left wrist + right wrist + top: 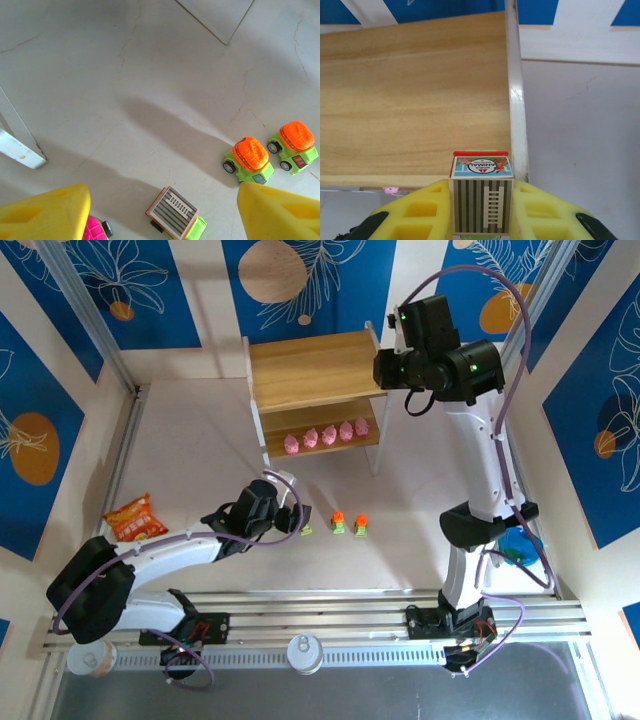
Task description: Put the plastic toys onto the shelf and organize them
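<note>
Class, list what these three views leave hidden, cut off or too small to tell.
- Left wrist: magenta-topped car, mostly behind a finger of the left gripper and cut by the bottom edge.
- Right wrist: striped-top car, body and wheels hidden within the right gripper.
- Top external: pink figurines, too small for detail.
- Top external: blue bowl, partly behind the right arm.

The left arm (pixel 170 555) reaches low and forward from its base. The left gripper (pixel 288 522) points down, its yellow fingers (pixel 45 215) spread wide with nothing between them. The right arm (pixel 480 470) stands tall, wrist bent to the left. The right gripper (pixel 383 370) is clamped on a striped toy car (pixel 481 200).
</note>
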Robot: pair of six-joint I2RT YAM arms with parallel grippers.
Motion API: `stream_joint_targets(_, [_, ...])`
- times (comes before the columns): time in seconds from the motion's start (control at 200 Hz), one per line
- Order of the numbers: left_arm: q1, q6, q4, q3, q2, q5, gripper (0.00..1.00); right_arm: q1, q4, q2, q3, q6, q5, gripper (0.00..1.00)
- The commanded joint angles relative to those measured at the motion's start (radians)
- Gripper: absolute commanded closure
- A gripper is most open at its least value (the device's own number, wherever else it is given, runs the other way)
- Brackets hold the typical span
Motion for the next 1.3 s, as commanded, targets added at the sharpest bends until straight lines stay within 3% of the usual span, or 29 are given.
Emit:
stream_joint_targets(0.0, [0.007, 0.017, 0.016, 0.015, 0.012, 0.019, 0.23, 0.01, 0.047, 0.035, 0.021, -0.045, -0.029, 0.77])
stream_joint_targets(0.78, [0.007, 0.014, 0.012, 0.016, 0.008, 0.019, 0.22, 0.045, 0.092, 0.103, 0.006, -0.111, 0.068, 0.77])
stream_joint_targets(1.296, [0.009, 0.013, 0.009, 0.016, 0.003, 0.015, 0.22, 0.043, 0.092, 0.151, 0.026, -0.116, 0.089, 0.71])
